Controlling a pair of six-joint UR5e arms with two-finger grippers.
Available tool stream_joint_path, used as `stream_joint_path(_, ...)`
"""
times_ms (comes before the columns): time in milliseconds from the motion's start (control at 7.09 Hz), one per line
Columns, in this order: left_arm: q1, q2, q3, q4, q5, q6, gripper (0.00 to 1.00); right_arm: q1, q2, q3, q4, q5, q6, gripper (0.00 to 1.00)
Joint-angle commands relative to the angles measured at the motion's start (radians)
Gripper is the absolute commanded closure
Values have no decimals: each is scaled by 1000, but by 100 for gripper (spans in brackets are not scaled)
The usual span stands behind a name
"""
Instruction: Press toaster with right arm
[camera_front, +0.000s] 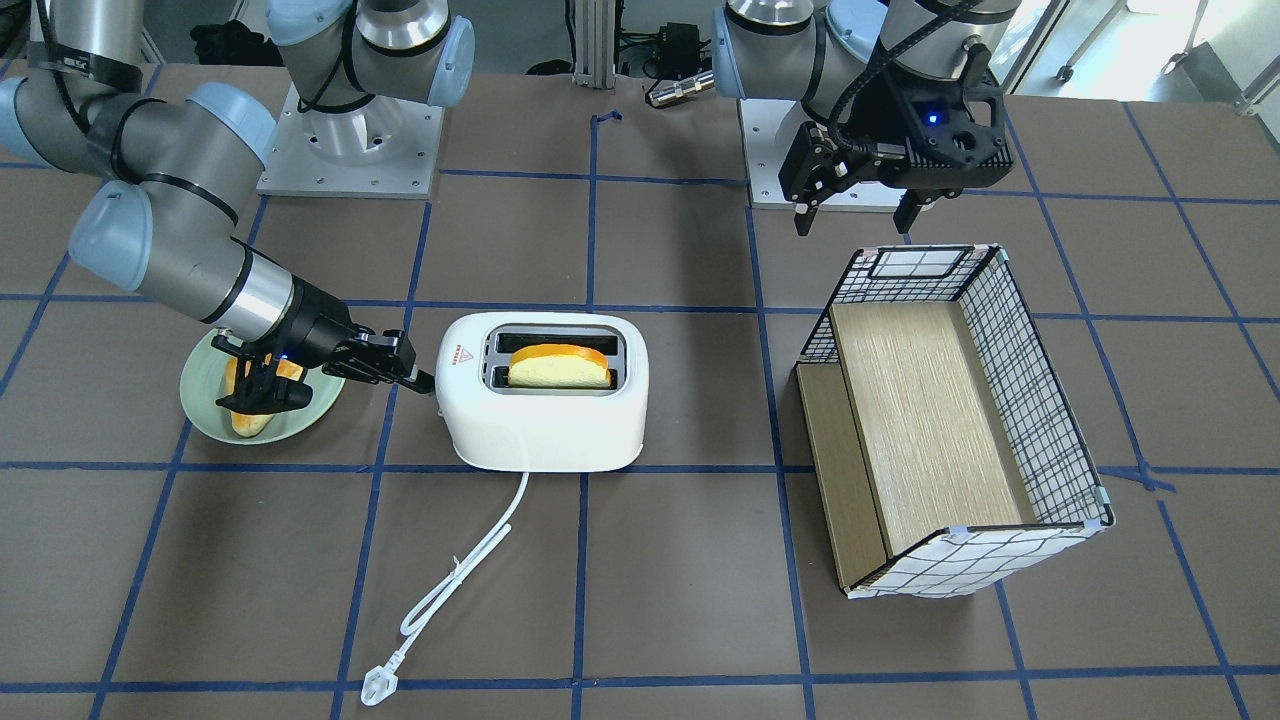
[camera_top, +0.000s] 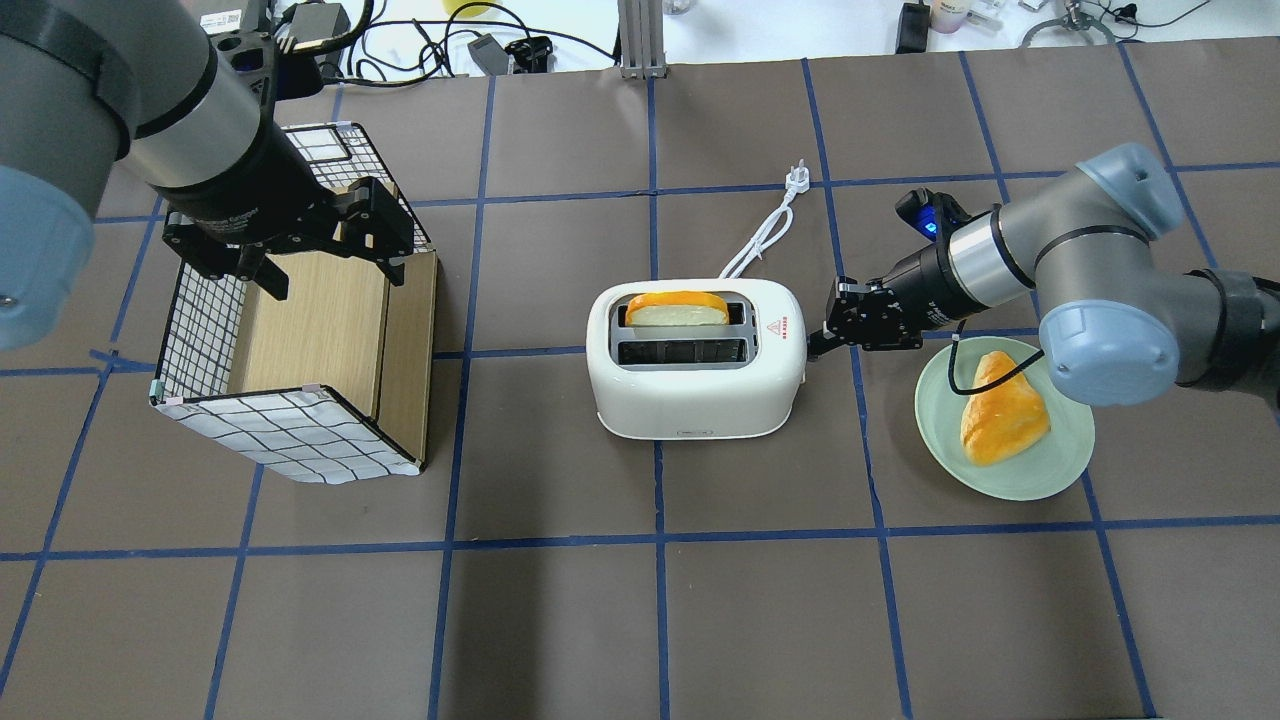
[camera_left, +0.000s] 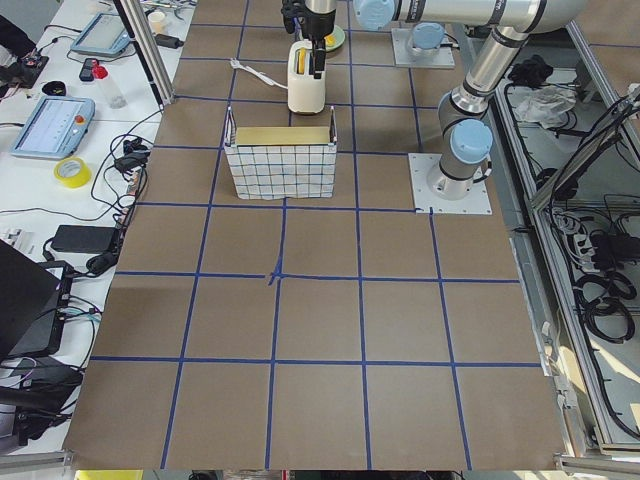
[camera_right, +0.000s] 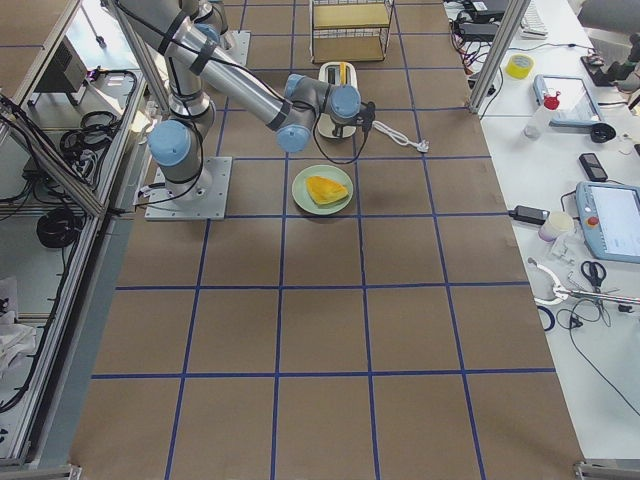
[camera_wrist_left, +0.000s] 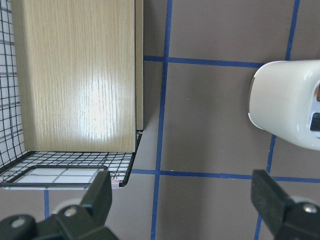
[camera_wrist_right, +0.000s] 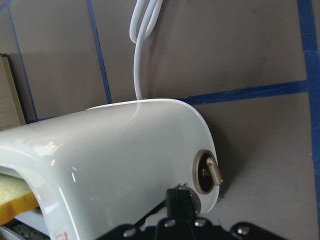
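- Toaster (camera_front: 545, 410) is set upright mid-table, between a green plate (camera_front: 195, 395) on the robot's right and a wire basket (camera_front: 1035, 400) on its left. Its knob end is turned toward the plate.
- One bread slice (camera_front: 560, 368) is seen sitting low in the slot farther from the robot, and the nearer slot is empty. From that, the press is judged already done.
- Right gripper (camera_front: 415, 375) is held low and tilted by the right arm (camera_front: 170, 230), jaws closed on nothing, tips at the toaster's end face.
- In the wrist view the tips are seen just beside a bronze-ringed knob (camera_wrist_right: 207, 172). The lever itself is largely hidden by them, so contact cannot be confirmed.
- Step in hand, as judged: the lever has been driven down.
- The closed tips should be lifted off the lever and kept clear of the knob. The withdrawal should be kept gentle so the light body is not shoved or tipped.
- Left gripper (camera_front: 855, 215) is hung over the basket's robot-side end, jaws wide apart, empty.
- A second piece of bread (camera_top: 1000, 410) is laid on the plate, below the right wrist.
- Cord (camera_front: 465, 570) is trailed away from the robot. Its plug (camera_front: 378, 686) lies loose on the surface, connected to nothing visible.
- Surface: a brown table (camera_front: 680, 600), gridded with blue tape.
- Room: the side benches are loaded with tablets, cables and a yellow tape roll (camera_left: 70, 172).
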Motion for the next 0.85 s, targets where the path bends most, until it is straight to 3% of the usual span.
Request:
stream_joint_path(0, 0, 0, 0, 0, 1, 0, 0, 0, -9, -9, 1, -1, 16, 87)
stream_joint_path(141, 0, 0, 0, 0, 1, 0, 0, 0, -20, -11, -23, -6, 82, 52)
stream_joint_path(282, 0, 0, 0, 0, 0, 0, 0, 0, -26, -12, -37, -15, 189, 37)
stream_joint_path(423, 0, 0, 0, 0, 0, 0, 0, 0, -52, -14, -35, -41, 226, 9)
stream_joint_path(564, 0, 0, 0, 0, 0, 0, 0, 0, -79, -34, -16, -100, 225, 0)
stream_joint_path(705, 0, 0, 0, 0, 0, 0, 0, 0, -90, -51, 32, -133, 223, 0)
